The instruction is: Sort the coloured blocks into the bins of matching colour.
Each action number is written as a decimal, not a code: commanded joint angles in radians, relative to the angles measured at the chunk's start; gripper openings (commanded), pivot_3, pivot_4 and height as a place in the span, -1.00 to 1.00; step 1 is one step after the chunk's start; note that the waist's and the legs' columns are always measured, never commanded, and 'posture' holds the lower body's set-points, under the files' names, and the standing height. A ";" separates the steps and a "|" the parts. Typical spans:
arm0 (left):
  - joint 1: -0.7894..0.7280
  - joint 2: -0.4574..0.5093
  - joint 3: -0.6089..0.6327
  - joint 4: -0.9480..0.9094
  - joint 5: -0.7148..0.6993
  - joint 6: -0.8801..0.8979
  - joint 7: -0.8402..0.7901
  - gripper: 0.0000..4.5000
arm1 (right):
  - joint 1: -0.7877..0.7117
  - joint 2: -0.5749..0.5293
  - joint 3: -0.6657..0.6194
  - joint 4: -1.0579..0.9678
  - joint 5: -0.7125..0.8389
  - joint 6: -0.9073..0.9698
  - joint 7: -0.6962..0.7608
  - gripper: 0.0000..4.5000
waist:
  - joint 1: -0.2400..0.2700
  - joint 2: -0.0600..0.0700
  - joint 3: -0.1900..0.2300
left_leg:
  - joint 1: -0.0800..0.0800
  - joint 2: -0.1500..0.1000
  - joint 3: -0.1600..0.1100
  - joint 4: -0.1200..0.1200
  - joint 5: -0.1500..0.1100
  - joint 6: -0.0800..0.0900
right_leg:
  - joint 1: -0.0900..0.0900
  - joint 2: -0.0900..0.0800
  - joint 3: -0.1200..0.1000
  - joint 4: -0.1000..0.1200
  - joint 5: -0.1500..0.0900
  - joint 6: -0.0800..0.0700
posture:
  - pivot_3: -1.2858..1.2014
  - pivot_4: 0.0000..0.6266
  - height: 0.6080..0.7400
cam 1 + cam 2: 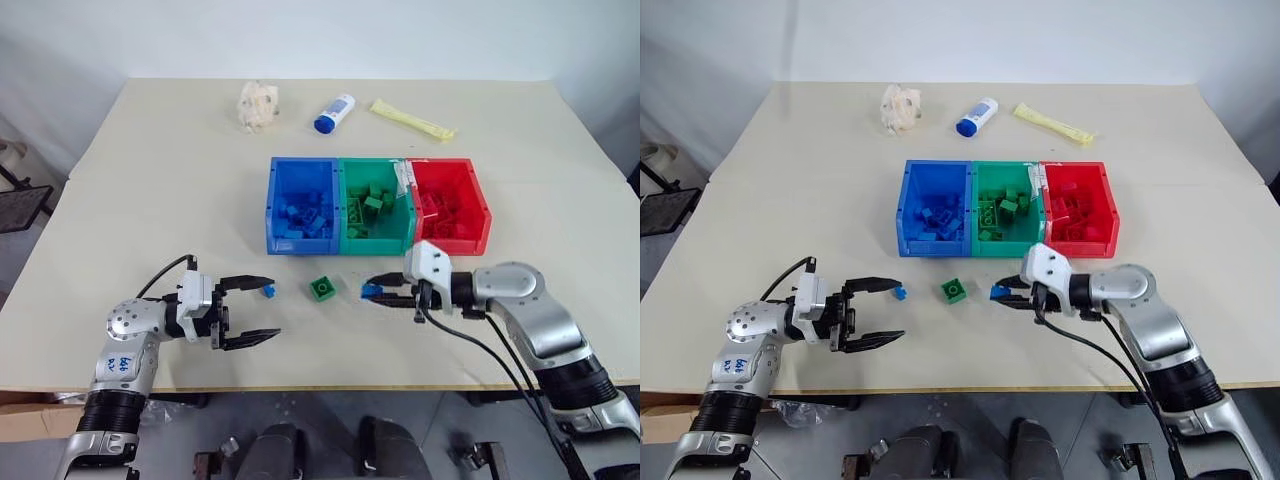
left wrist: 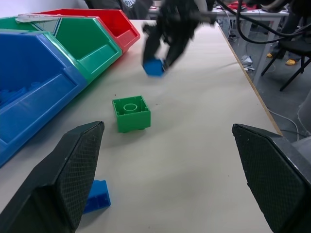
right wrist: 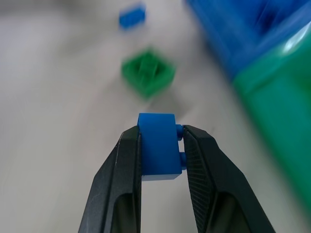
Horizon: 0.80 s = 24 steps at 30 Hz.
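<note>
Right wrist view: green block (image 3: 147,71) and small blue block (image 3: 132,15) beyond the right hand (image 3: 162,145) blurred, studs unreadable. Held blue block (image 3: 158,145) hidden at its sides by the fingers (image 3: 122,165). Blue bin (image 2: 29,87) beside the left hand (image 2: 170,170) cut off by the edge.

Glossy plastic bins (image 1: 377,215) and blocks (image 1: 322,288) rest on a smooth, matt table (image 1: 150,200).

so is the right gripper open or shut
Shut on the small blue studded plastic brick: the right gripper has both black fingers pressed against its sides.
</note>
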 commanded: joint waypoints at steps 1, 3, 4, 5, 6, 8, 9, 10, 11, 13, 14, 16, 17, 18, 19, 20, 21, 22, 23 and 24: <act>0.000 0.008 0.018 -0.024 -0.017 -0.008 0.005 1.00 | -0.117 0.076 -0.027 0.021 0.033 0.008 -0.041 -0.62 | -0.003 0.000 0.000 | 0.000 0.000 0.000 0.000 0.000 0.000 | 0.000 0.000 0.000 0.000 0.000 0.000 | 0.03 -0.52 1.00; -0.004 0.005 0.017 -0.017 -0.015 -0.011 0.008 1.00 | -0.210 0.135 -0.011 0.106 0.011 0.009 -0.067 -0.62 | -0.016 0.000 0.000 | 0.000 0.000 0.000 0.000 0.000 0.000 | -0.001 0.000 0.000 0.001 0.000 0.000 | 0.03 -0.52 1.00; -0.007 0.003 0.016 -0.015 -0.013 -0.012 0.010 1.00 | -0.243 0.155 -0.002 0.148 -0.004 0.006 -0.072 -0.62 | -0.020 0.000 0.000 | 0.000 0.000 0.000 0.000 0.000 0.000 | -0.001 0.000 0.000 0.002 0.000 0.000 | 0.03 -0.52 1.00; -0.008 0.001 0.015 -0.014 -0.012 -0.013 0.012 1.00 | -0.273 0.175 0.005 0.195 -0.018 -0.017 -0.071 -0.62 | -0.020 0.000 0.000 | 0.000 0.000 0.000 0.000 0.000 0.000 | -0.001 0.000 0.000 0.003 0.000 0.000 | 0.03 -0.52 1.00; -0.009 -0.001 0.015 -0.014 -0.011 -0.015 0.015 1.00 | -0.301 0.192 0.014 0.244 -0.033 -0.038 -0.073 -0.62 | -0.020 0.000 0.000 | 0.000 0.000 -0.001 -0.001 0.000 0.000 | -0.001 0.000 0.000 0.003 0.000 -0.001 | 0.03 -0.52 1.00; -0.007 -0.007 0.013 -0.017 -0.010 -0.018 0.020 1.00 | -0.358 0.234 0.015 0.349 -0.061 -0.119 -0.089 -0.62 | -0.020 0.000 0.000 | 0.000 -0.001 -0.002 -0.001 0.000 0.000 | -0.001 0.000 -0.001 0.004 0.000 -0.001 | 0.03 -0.52 1.00; -0.006 -0.009 0.012 -0.019 -0.010 -0.018 0.024 1.00 | -0.386 0.256 0.009 0.398 -0.071 -0.153 -0.104 -0.62 | -0.022 0.000 0.000 | 0.000 -0.001 -0.002 -0.001 0.000 0.000 | -0.001 0.000 -0.001 0.004 0.000 -0.001 | 0.03 -0.52 1.00; -0.005 -0.010 0.011 -0.022 -0.010 -0.018 0.027 1.00 | -0.412 0.279 -0.001 0.442 -0.077 -0.185 -0.118 -0.62 | -0.026 0.000 0.000 | 0.000 -0.001 -0.002 -0.001 0.000 0.000 | -0.001 0.000 0.000 0.004 0.000 -0.001 | 0.03 -0.52 1.00; -0.004 -0.011 0.010 -0.023 -0.010 -0.017 0.028 1.00 | -0.430 0.294 -0.008 0.475 -0.082 -0.209 -0.125 -0.62 | -0.028 0.000 0.000 | 0.000 -0.002 -0.001 -0.002 0.000 0.000 | -0.002 0.000 0.000 0.004 0.000 -0.001 | 0.03 -0.52 1.00; -0.002 -0.014 0.008 -0.024 -0.007 -0.019 0.033 1.00 | -0.469 0.326 -0.023 0.542 -0.083 -0.236 -0.140 -0.28 | -0.033 0.000 0.000 | 0.000 -0.001 -0.001 -0.002 0.000 0.000 | -0.002 0.000 -0.001 0.005 0.000 -0.001 | 0.03 -0.52 1.00; -0.001 -0.015 0.008 -0.026 -0.006 -0.017 0.039 1.00 | -0.476 0.335 -0.026 0.557 -0.082 -0.253 -0.138 -0.14 | -0.036 0.000 0.000 | 0.000 -0.001 -0.002 -0.003 0.000 0.000 | -0.003 0.000 -0.001 0.005 0.000 -0.001 | 0.03 -0.52 1.00; -0.001 -0.015 0.009 -0.026 -0.002 -0.015 0.048 1.00 | -0.474 0.338 -0.029 0.565 -0.078 -0.274 -0.127 0.14 | -0.040 0.000 0.000 | 0.000 -0.001 -0.002 -0.003 0.000 0.000 | -0.003 0.000 -0.001 0.006 0.000 -0.001 | 0.03 -0.52 1.00; -0.001 -0.013 0.008 -0.023 -0.001 -0.015 0.050 1.00 | -0.470 0.336 -0.030 0.560 -0.075 -0.279 -0.117 0.32 | -0.042 0.000 0.000 | 0.000 -0.001 -0.003 -0.002 0.000 0.000 | -0.002 0.000 -0.001 0.006 0.000 -0.001 | 0.03 -0.52 1.00; -0.002 -0.013 0.007 -0.022 0.000 -0.016 0.052 1.00 | -0.465 0.333 -0.031 0.557 -0.073 -0.283 -0.111 0.49 | -0.044 0.000 0.000 | 0.000 -0.002 -0.004 -0.002 0.000 0.000 | -0.002 0.000 -0.001 0.007 0.000 -0.001 | 0.03 -0.52 1.00; -0.002 -0.012 0.007 -0.021 0.002 -0.014 0.055 1.00 | -0.461 0.329 -0.035 0.552 -0.071 -0.284 -0.105 0.65 | -0.046 0.000 0.000 | 0.000 -0.002 -0.004 -0.003 0.000 0.000 | -0.002 0.000 -0.001 0.007 0.000 -0.001 | 0.03 -0.52 1.00; -0.002 -0.010 0.006 -0.020 0.004 -0.011 0.059 1.00 | -0.458 0.323 -0.039 0.546 -0.069 -0.284 -0.100 0.80 | -0.047 0.000 0.000 | 0.000 -0.002 -0.004 -0.003 0.000 0.000 | -0.002 0.000 -0.001 0.007 0.000 -0.001 | 0.03 -0.52 1.00; -0.001 -0.008 0.005 -0.023 0.007 -0.007 0.064 1.00 | -0.450 0.314 -0.043 0.533 -0.065 -0.279 -0.091 0.94 | -0.047 0.000 0.000 | 0.000 -0.002 -0.004 -0.003 0.000 0.000 | -0.002 0.000 -0.001 0.007 0.000 -0.001 | 0.03 -0.52 1.00; 0.002 -0.004 0.004 -0.028 0.012 0.003 0.073 1.00 | -0.437 0.300 -0.048 0.510 -0.056 -0.271 -0.075 0.97 | -0.047 0.000 0.000 | 0.000 -0.001 -0.004 -0.003 0.000 0.000 | -0.002 0.000 -0.001 0.007 0.000 -0.001 | 0.03 -0.52 1.00; 0.005 0.000 0.002 -0.034 0.017 0.011 0.083 1.00 | -0.421 0.285 -0.053 0.482 -0.043 -0.259 -0.053 0.97 | -0.045 0.000 0.000 | 0.000 -0.001 -0.004 -0.003 0.000 0.000 | -0.002 0.000 -0.001 0.007 0.000 -0.001 | 0.03 -0.52 1.00; 0.007 0.002 0.002 -0.039 0.020 0.015 0.089 1.00 | -0.401 0.267 -0.056 0.448 -0.027 -0.239 -0.026 0.97 | -0.045 0.000 0.000 | 0.000 -0.001 -0.004 -0.003 0.000 0.000 | -0.002 0.000 -0.001 0.007 0.000 -0.001 | 0.03 -0.52 1.00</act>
